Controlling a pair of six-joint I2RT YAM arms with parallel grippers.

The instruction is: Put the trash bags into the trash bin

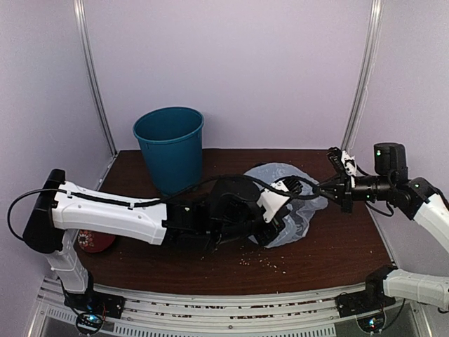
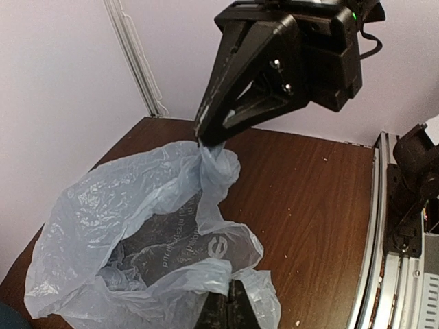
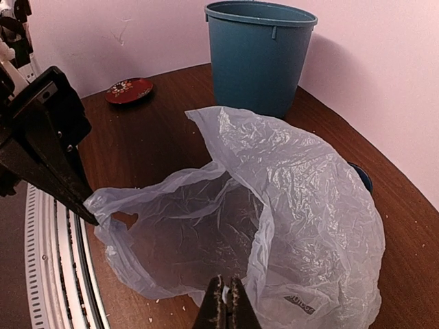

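The pale blue-grey trash bag (image 1: 295,210) hangs over the brown table, right of centre, with its mouth pulled open between my two grippers. My left gripper (image 2: 230,310) is shut on the near edge of the bag (image 2: 137,226). In the top view the left gripper (image 1: 275,232) sits at the bag's front left. My right gripper (image 3: 225,307) is shut on the opposite edge of the bag (image 3: 309,205), and from above the right gripper (image 1: 318,188) is at the bag's right side. The teal trash bin (image 1: 168,146) stands upright at the back left, apart from the bag; the right wrist view shows the bin (image 3: 259,58) beyond it.
A red plate (image 1: 95,241) lies at the left edge behind my left arm, and the plate (image 3: 129,90) shows again in the right wrist view. A dark blue mug (image 3: 363,177) peeks out behind the bag. Crumbs (image 1: 266,263) dot the table's front.
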